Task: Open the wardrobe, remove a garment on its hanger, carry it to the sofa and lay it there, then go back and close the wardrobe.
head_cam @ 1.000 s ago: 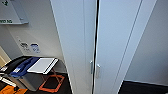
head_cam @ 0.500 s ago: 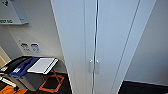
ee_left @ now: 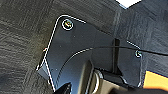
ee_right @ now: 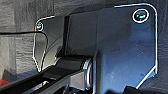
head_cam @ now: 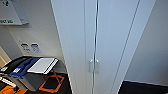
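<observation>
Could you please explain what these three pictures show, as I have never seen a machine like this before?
This is a wheeled robot with two arms. The large picture comes from a camera high on its head: it faces a tall white wardrobe with both doors shut and a pair of small silver handles. To the left stands a dark bin with white and blue items on top, beside an orange floor marking. The other two pictures come from cameras on the wrists, looking down past the robot's own dark parts at grey carpet. Nothing can be seen held.
</observation>
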Controlling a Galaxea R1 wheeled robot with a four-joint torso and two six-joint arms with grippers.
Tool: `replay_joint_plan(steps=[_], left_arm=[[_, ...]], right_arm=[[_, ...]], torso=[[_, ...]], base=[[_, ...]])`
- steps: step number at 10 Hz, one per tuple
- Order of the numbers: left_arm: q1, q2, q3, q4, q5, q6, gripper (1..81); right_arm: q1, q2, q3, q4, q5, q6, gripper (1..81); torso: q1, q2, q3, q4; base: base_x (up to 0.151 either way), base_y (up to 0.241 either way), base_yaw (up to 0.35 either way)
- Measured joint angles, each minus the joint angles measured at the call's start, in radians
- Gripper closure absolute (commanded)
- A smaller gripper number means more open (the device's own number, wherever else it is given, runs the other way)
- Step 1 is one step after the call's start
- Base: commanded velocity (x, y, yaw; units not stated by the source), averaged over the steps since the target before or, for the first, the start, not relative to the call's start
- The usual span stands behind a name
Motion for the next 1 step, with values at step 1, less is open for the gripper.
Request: replay_joint_plan(steps=[1], left_arm=[[0.017, 0.046, -0.066, 0.008, -0.021, 0.000, 1.0]], right_arm=[[-0.022, 0.029, -0.054, -0.024, -0.006, 0.000, 1.0]], torso=[[0.000, 0.000, 0.000, 0.000]], base=[[0.000, 0.000, 0.000]])
